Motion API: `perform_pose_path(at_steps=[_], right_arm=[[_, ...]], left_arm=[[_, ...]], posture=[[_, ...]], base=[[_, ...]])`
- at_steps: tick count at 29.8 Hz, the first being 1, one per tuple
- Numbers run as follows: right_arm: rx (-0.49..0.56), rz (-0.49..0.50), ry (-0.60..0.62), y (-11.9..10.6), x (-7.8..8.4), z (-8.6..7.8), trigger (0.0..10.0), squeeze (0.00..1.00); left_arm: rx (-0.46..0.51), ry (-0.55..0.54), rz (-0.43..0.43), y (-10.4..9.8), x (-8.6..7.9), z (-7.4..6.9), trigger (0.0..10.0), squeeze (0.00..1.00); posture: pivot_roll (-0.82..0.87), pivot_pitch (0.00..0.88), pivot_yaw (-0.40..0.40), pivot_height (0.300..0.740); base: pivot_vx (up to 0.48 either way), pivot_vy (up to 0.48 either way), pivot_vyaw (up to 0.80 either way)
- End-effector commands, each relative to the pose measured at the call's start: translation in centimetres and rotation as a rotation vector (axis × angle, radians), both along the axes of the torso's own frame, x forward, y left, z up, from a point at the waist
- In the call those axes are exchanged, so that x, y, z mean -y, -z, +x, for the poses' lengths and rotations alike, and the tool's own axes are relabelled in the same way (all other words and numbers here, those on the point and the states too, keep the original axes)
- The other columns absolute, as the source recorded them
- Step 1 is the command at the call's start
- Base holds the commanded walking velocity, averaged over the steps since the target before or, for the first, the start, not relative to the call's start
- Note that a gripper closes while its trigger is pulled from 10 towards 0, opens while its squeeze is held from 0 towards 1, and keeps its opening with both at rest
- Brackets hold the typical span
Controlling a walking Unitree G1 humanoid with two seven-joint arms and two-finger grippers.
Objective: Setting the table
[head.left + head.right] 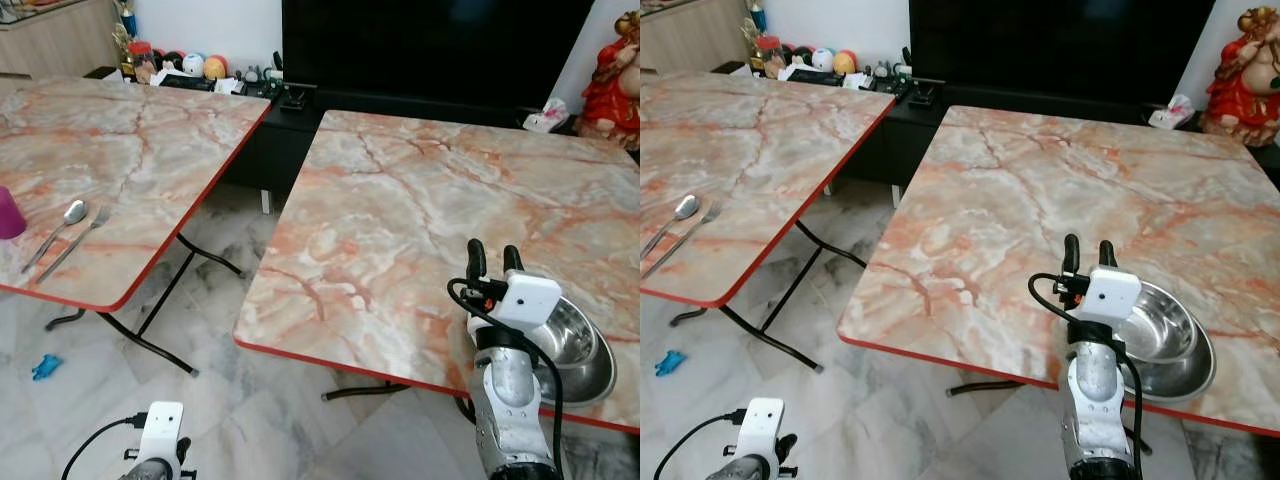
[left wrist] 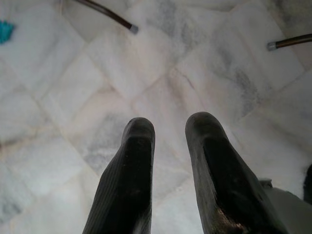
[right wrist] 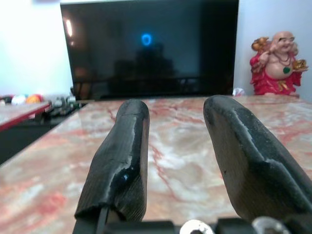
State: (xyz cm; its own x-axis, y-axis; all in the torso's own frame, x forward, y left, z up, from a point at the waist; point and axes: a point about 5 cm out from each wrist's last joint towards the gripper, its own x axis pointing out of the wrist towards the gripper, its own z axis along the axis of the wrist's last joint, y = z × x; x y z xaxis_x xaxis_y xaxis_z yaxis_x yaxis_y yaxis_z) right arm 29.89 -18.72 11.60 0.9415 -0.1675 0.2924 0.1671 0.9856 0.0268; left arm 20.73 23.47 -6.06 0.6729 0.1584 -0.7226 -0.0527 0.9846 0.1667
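A steel bowl sits at the near right edge of the right marble table. My right gripper is raised just left of the bowl, fingers pointing forward and open, with nothing between them; the right wrist view looks along the tabletop through its fingers. On the left marble table a spoon and a fork lie side by side near the front edge, with a purple cup at the far left. My left gripper hangs open over the floor.
A gap of marble floor separates the two tables, whose black folding legs stand in it. A dark TV and low cabinet stand behind, with a red statue at the back right. A small blue item lies on the floor.
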Motion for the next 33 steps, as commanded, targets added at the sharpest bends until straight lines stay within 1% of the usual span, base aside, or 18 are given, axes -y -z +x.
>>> perform_pose_path(at_steps=[1, 7, 11, 33], right_arm=[[0.0, -0.002, 0.005, 0.0, 0.2, 0.0, 10.0, 0.0], [0.011, -0.021, -0.022, -0.4, -0.3, 0.3, 10.0, 0.0], [0.005, -0.023, -0.03, -0.3, -0.5, 0.3, 10.0, 0.0], [-0.004, -0.021, -0.046, -0.1, -1.0, 0.4, 10.0, 0.0]], left_arm=[[-0.009, -0.011, -0.007, 0.1, 0.1, 0.0, 10.0, 0.0], [-0.004, -0.016, -0.014, 0.0, 0.3, 0.2, 10.0, 0.0], [-0.001, -0.018, -0.016, 0.0, 0.3, 0.3, 10.0, 0.0], [-0.005, -0.011, -0.019, 0.0, 0.3, 0.2, 10.0, 0.0]], posture=[[0.12, 0.0, -0.022, 0.74], [0.12, 0.0, -0.026, 0.74], [0.12, 0.0, -0.03, 0.74], [0.12, 0.0, -0.027, 0.74]], base=[[0.0, 0.3, 0.0], [0.0, 0.301, 0.0], [0.0, 0.323, 0.0], [0.0, 0.339, 0.0]])
